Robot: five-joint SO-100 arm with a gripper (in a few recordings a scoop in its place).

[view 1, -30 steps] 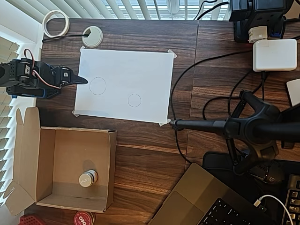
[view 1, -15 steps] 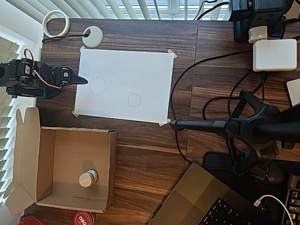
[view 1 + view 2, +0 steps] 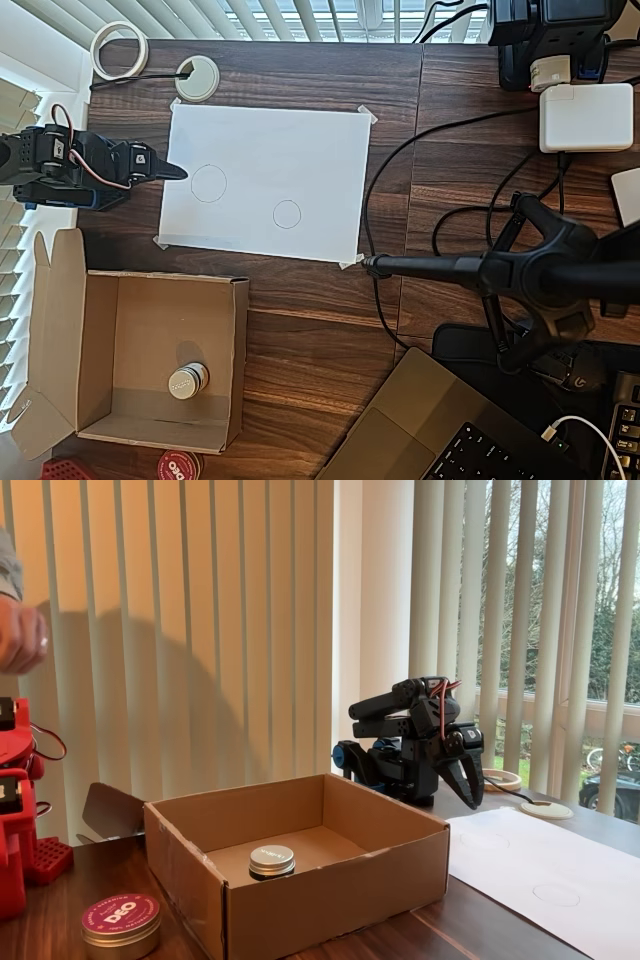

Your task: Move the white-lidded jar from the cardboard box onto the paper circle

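Observation:
The white-lidded jar (image 3: 188, 380) (image 3: 271, 860) stands upright inside the cardboard box (image 3: 240, 350) (image 3: 340, 880), near its front wall in the overhead view. On the taped white sheet, the small pencilled paper circle (image 3: 287, 214) is bare. My black gripper (image 3: 176, 172) (image 3: 470, 788) hovers at the sheet's left edge in the overhead view, beyond the box, fingers pressed together and holding nothing. It is well apart from the jar.
A larger outlined circle (image 3: 209, 183) lies just right of the gripper tip. A red-lidded tin (image 3: 180, 465) (image 3: 120, 920) sits outside the box. A white grommet with cable (image 3: 197, 77), a tape roll (image 3: 119, 50), a black camera stand (image 3: 520, 272) and a laptop (image 3: 440, 430) surround the sheet.

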